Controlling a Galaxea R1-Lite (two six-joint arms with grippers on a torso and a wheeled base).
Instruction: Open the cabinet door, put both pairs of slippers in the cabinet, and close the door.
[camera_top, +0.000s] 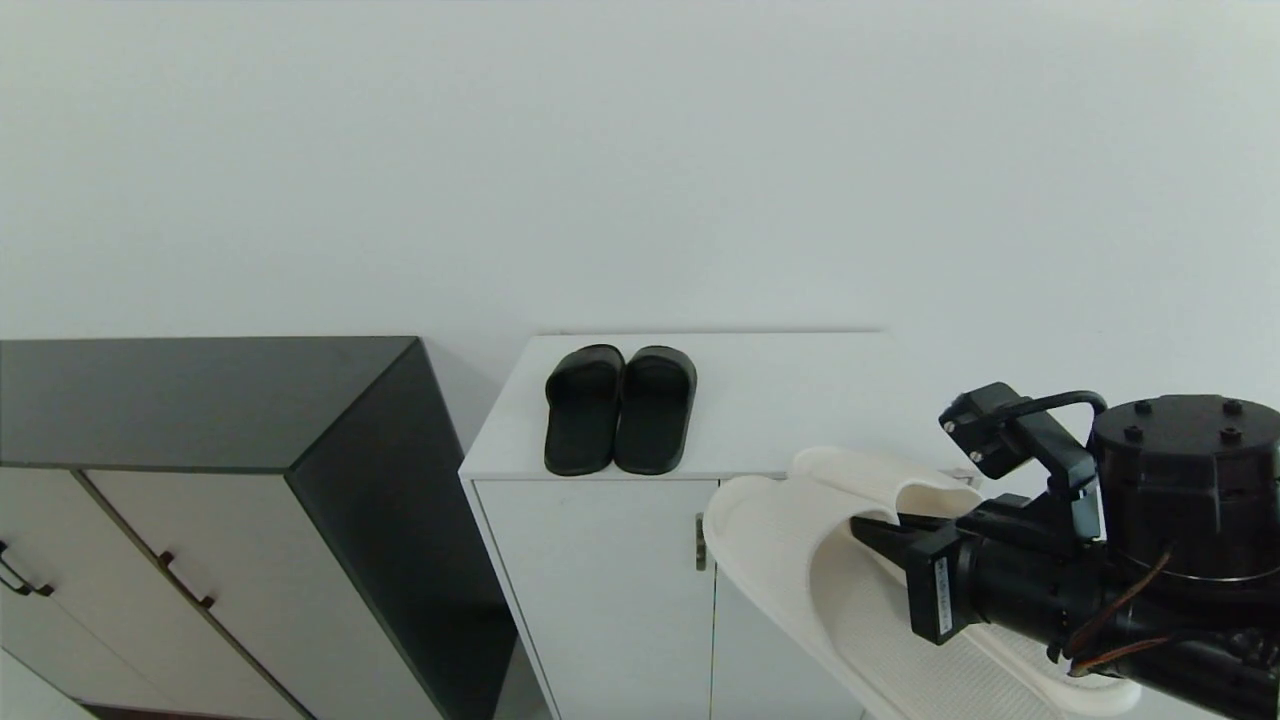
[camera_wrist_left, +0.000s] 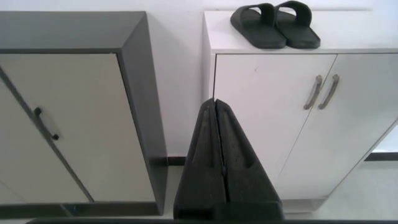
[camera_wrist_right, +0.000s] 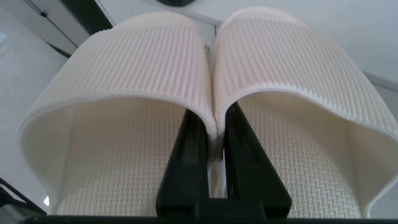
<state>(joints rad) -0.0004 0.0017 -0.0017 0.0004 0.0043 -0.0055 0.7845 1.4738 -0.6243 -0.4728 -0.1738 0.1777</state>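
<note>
Two black slippers (camera_top: 620, 410) at front edge atop closed white cabinet (camera_top: 800, 390), two cream slippers (camera_top: 800, 570) clamped in right gripper (camera_top: 865, 528), left gripper (camera_wrist_left: 215, 104) pressed together, empty.

cream ribbed foam slippers (camera_wrist_right: 149, 68): soft matt foam, ribbed straps, diamond-embossed insoles, in the right claw (camera_wrist_right: 214, 134).
black moulded slide slippers (camera_top: 620, 408): beyond that claw; smooth matt rubbery plastic.
white two-door cabinet (camera_top: 600, 580): smooth matt painted board.
curved cabinet handles (camera_wrist_left: 313, 92): brushed metal.
dark-topped side cabinet (camera_top: 380, 480): satin black panels.
left claw (camera_wrist_left: 215, 106): matt black, finely grainy plastic.
</note>
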